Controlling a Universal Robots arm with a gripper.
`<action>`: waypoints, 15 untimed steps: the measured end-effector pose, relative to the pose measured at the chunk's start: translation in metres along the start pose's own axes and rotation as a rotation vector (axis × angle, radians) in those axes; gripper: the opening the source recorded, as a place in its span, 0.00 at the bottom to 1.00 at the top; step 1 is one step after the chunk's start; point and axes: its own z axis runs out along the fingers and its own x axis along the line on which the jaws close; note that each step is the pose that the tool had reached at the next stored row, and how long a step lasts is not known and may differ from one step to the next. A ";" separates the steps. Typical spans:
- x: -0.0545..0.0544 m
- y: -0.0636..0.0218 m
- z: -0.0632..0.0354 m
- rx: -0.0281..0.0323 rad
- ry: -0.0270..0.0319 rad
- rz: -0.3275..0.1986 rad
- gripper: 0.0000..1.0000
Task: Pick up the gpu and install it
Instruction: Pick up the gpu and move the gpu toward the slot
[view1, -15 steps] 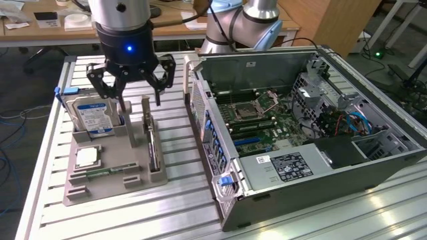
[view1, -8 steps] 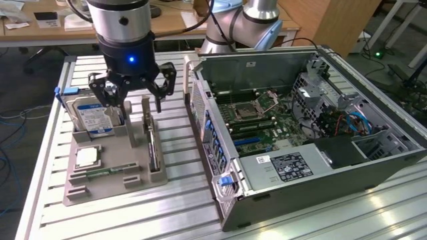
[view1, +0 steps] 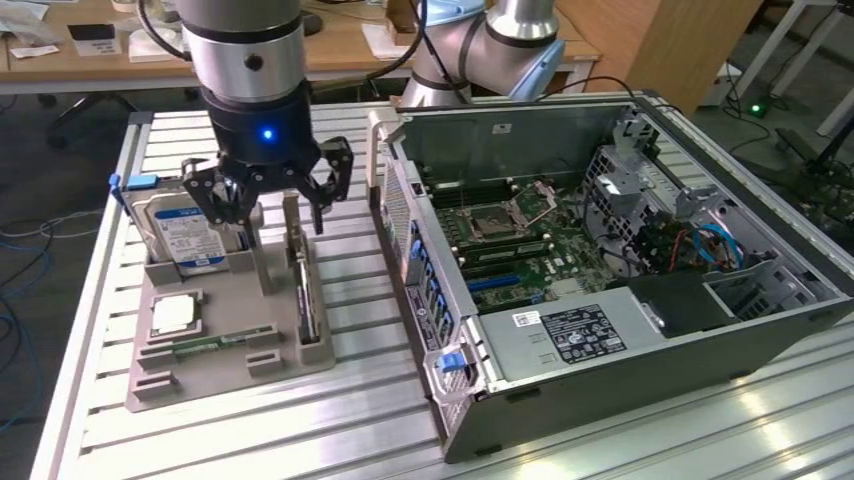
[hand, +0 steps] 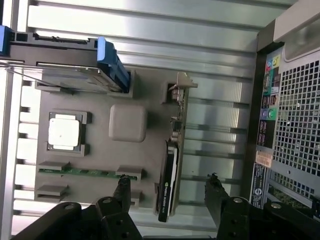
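GPU (view1: 308, 300) (hand: 171, 170): you'll find it standing on edge in a slot of the gray tray (view1: 174, 385) (hand: 150, 145), on the side nearest the computer case; its silver bracket is at the hard-drive end.
End effector (view1: 274, 215) (hand: 167, 181): spread wide and gripping nothing. It hangs over the tray, and in the wrist view one finger sits on each side of the GPU's black cooler end, with a gap on both sides.
Tray contents: besides the GPU, you have a hard drive (view1: 180, 232) (hand: 60, 75) upright in its slot, a CPU (view1: 176, 315) (hand: 64, 132) lying flat in a pocket, and a memory stick (view1: 214, 345) (hand: 80, 171) in a narrow groove.
Computer case (view1: 534, 135) (hand: 295, 115): just beside the tray, lying open, with the motherboard (view1: 521, 240) and power supply (view1: 574, 332) inside.
Counter (view1: 360, 425) (hand: 150, 20): slatted aluminium, carrying both tray and case.
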 end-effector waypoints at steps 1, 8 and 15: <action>0.000 0.0000 0.0011 -0.0001 0.0035 0.002 0.71; -0.001 0.0003 0.0109 0.0001 0.0039 0.050 0.71; -0.003 -0.0005 0.0236 0.0002 0.0036 0.057 0.71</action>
